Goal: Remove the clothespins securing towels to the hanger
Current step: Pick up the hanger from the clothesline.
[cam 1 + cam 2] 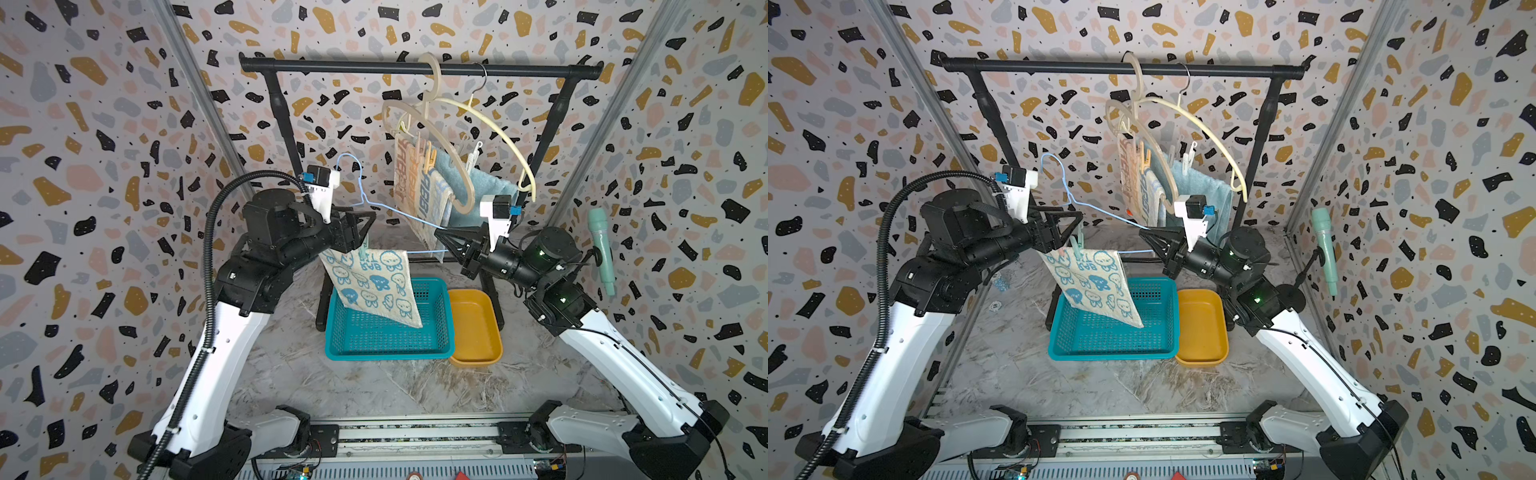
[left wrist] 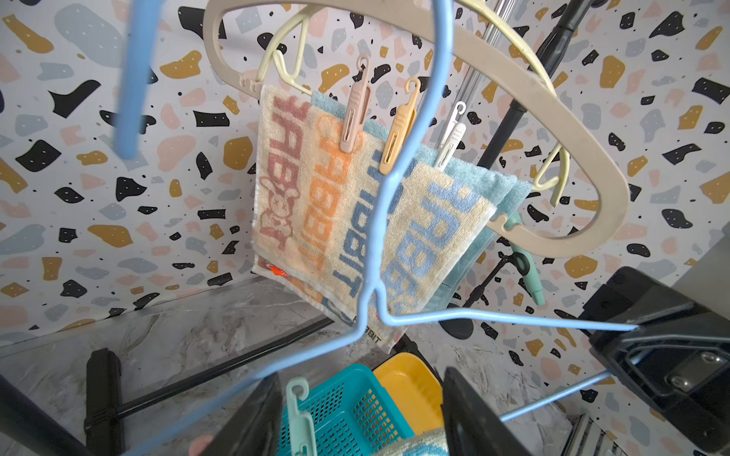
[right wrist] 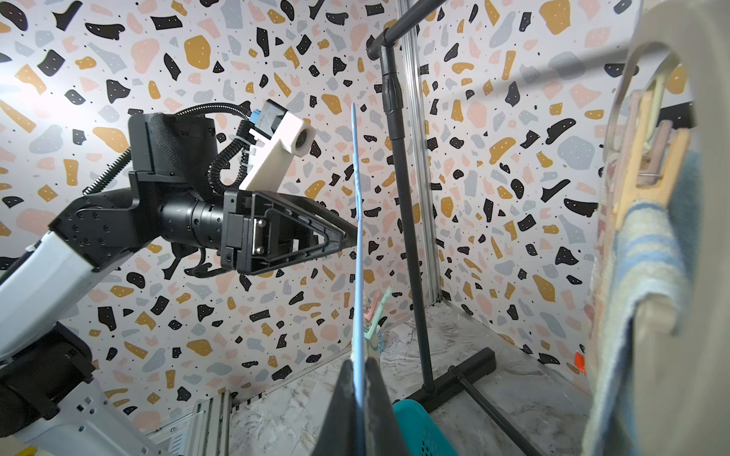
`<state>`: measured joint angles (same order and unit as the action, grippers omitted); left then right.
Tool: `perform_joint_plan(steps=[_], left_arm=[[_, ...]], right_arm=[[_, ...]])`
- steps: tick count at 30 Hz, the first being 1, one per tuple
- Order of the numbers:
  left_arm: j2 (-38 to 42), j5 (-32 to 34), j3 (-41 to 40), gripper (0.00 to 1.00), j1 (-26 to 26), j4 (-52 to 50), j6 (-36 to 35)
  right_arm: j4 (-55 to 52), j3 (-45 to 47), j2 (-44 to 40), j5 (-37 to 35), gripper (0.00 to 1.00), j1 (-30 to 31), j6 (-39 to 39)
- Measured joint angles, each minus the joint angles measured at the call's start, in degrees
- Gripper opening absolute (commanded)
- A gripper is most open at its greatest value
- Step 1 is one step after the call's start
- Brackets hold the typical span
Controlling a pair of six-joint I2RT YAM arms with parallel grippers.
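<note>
Your left end effector stood parted around the mint-green plastic clothespin pinning the cream cartoon-animal towel at centre frame; your right end effector was clenched on the thin blue wire hanger.

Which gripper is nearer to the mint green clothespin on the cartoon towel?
Left. The left gripper has its open jaws around the mint green clothespin. The right gripper is apart from it, shut on the far end of the blue hanger.
</note>
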<state>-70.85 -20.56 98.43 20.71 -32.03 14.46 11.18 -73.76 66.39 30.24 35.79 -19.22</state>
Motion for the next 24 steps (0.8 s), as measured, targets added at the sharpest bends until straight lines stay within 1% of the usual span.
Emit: perform_joint_plan(steps=[6,15,24], left_arm=[[0.0,0.3,-0.1,0.59,0.0,3.2,2.3],[0.7,2.0,-1.7,0.57,0.0,8.4,5.8],[0.2,2.2,-4.4,0.51,0.0,11.7,8.1]], right_arm=[[0.0,0.0,0.0,0.0,0.00,0.0,0.0],[0.0,0.5,0.0,0.0,0.00,0.0,0.0],[0.2,0.5,0.1,0.0,0.00,0.0,-0.2]])
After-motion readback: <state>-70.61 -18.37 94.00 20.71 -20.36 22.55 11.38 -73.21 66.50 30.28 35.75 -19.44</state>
